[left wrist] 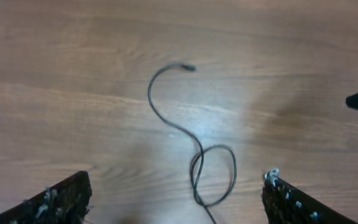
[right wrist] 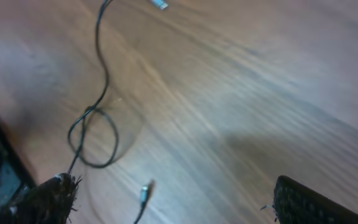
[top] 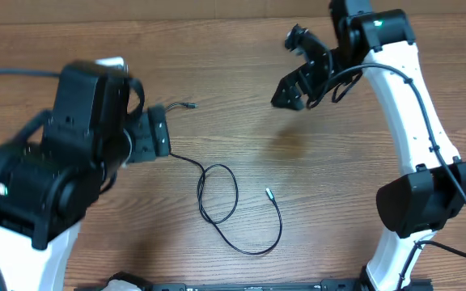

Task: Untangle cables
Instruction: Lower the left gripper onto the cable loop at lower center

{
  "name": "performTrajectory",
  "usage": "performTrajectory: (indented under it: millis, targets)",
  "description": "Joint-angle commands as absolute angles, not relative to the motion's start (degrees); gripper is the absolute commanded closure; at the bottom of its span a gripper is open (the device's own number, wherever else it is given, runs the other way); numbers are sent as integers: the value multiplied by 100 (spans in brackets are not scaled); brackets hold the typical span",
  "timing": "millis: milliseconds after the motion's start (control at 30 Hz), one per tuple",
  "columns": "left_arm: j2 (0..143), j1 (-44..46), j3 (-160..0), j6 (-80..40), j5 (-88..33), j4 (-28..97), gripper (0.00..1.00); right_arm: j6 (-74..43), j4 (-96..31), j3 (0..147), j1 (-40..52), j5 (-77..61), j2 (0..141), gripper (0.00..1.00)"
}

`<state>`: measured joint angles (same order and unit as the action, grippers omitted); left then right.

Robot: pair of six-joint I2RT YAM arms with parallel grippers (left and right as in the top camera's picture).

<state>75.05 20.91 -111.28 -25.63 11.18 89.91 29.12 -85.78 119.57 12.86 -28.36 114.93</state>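
Out across the middle of the desk (top: 338,170), overhead view first: one thin black cable (top: 281,228) lies slack. It leaves the left hand (top: 158,136) near the left edge, crosses itself in a single loop (top: 237,194), sweeps toward the front edge and curls back up to a silvery plug (top: 269,193). A second plug (top: 189,105) pokes out just past the left hand, and I cannot tell whether it belongs to the same cord. Toward the far right corner hovers the right hand (top: 288,66), fingers spread, nothing in them, well apart from the cord. Left wrist view now: the left hand (left wrist: 176,186) is spread wide, and the cable (left wrist: 150,96) runs out between the fingers with neither one touching it. The loop (left wrist: 235,169) sits just ahead, with a plug (left wrist: 188,66) beyond it. Over to the right wrist view: the right hand (right wrist: 166,193) is spread and empty, the loop (right wrist: 116,142) lies near one finger, the second plug (right wrist: 160,4) is up at the top edge and the silvery plug (right wrist: 143,196) sits low between the fingers. My read is that this cord is light, limp and thin, so it will likely skid on the wood and slip from a shallow pinch. Each plug looks stiffer and thicker, which makes it the best place to take hold. One hand could then pin the loop's crossing while the other draws the plug end out.
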Motion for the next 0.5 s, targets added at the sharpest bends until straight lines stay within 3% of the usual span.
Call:
performTrajectory:
  millis: [0, 167, 467]
  targets:
    - [6912, 2104, -10197, -2790, 963, 8654, 11, 2985, -8652, 11996, 1599, -2969, 11498, 0]
    - [6082, 2104, -8423, -2755, 327, 7679, 0, 2731, -8805, 11996, 2106, -2941, 11498, 0]
    - [5944, 2104, -6759, -2744, -274, 6766, 0, 1734, -9011, 11996, 2720, -2558, 11498, 0]
